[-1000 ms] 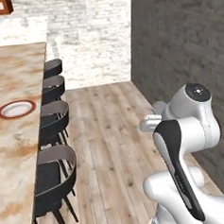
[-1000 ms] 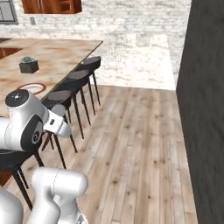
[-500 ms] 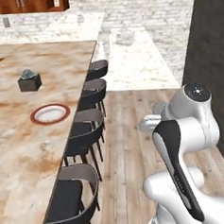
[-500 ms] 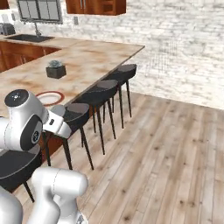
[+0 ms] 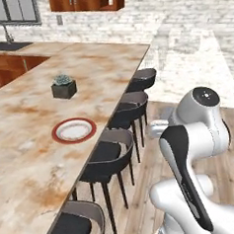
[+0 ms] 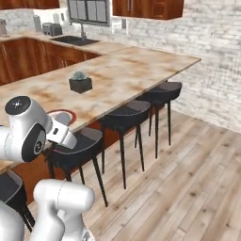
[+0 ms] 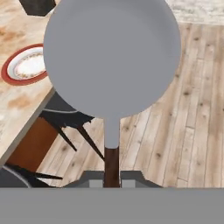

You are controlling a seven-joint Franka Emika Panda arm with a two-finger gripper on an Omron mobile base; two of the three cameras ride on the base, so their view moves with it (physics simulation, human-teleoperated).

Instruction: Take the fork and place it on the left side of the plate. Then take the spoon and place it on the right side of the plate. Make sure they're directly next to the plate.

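**Item: spoon in transit, placement to right of plate pending**

- Held article: spoon point(image 7: 112, 57), round grey bowl foremost, thin dark handle running back between the fingers point(image 7: 92, 178). Fingers closed tight on the handle near its end; bowl projecting well clear ahead of the hand.
- Location of spoon: in the air, off the table point(image 5: 33, 159), above wooden floor and the dark stools point(image 5: 109, 159) along the table's near edge.
- Destination: red-rimmed plate point(image 5: 74, 130), on the table near the stool edge, well apart from the small potted plant point(image 5: 64, 88).
- Step judged in hand: carry to the plate, then set down on its right side.

Handling notes:
- Close on the table before reaching; plate seen off to one side in the hand view point(image 7: 26, 65), not yet under the spoon.
- Keep the hand above stool backs and the table edge on the way in.
- Grip sits far back on the handle, so expect the bowl to lead; allow for that overhang when lining up.
- Lay parallel to the plate's side, just beside the rim, not on it.
- Lower until flat on the table before releasing; a drop risks a roll away from the rim.
- Lift straight up afterwards, clear of the plate.
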